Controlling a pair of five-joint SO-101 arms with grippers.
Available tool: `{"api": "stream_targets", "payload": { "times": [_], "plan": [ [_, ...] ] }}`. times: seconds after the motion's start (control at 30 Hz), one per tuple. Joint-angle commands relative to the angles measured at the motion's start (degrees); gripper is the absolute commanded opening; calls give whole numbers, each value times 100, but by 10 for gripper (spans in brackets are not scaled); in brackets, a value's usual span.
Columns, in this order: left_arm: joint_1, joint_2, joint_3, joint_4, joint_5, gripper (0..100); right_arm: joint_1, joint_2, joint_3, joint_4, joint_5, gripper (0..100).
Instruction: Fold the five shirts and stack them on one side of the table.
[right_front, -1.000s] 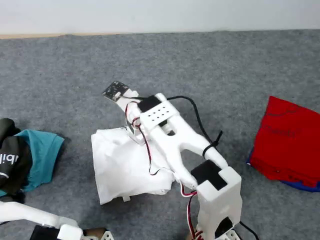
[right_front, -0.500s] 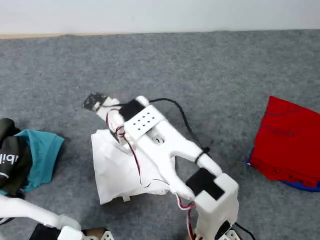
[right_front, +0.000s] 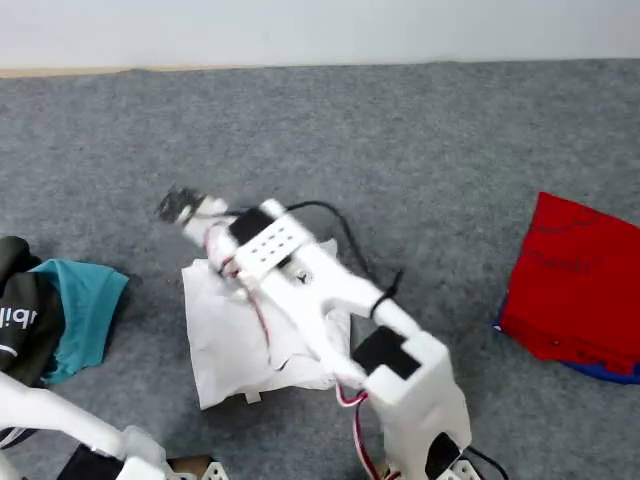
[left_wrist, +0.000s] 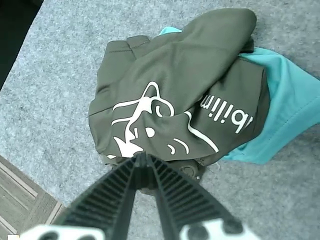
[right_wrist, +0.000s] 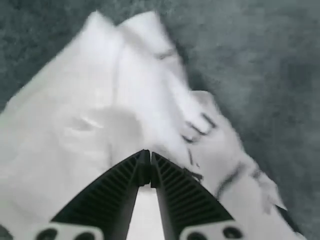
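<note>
Shirt: crumpled white cloth shirt (right_front: 225, 340) lies near the middle of grey carpeted table (right_front: 450, 150).
Right gripper (right_wrist: 145, 155): pressed together above it; blurred, probably pinching nothing.
Left gripper (left_wrist: 142, 159): pressed together over dark olive printed shirt (left_wrist: 175, 90).
Handling: we judge it light, limp; pinch a hem corner.

We see soft, even overhead light, faint shadows beneath the right arm (right_front: 325, 290) at the high view's centre, and the white shirt (right_wrist: 75, 125) glaring pale.
</note>
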Motion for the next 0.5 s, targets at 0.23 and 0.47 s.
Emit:
{"api": "stream_targets", "payload": {
  "times": [0.23, 0.47],
  "plan": [
    [44, -141, -22, -193, 53, 8, -1165, -734, -255, 1130, 44, 9],
    [422, -176, -22, -149, 62, 8, -752, -1807, -255, 1209, 44, 9]
  ]
}}
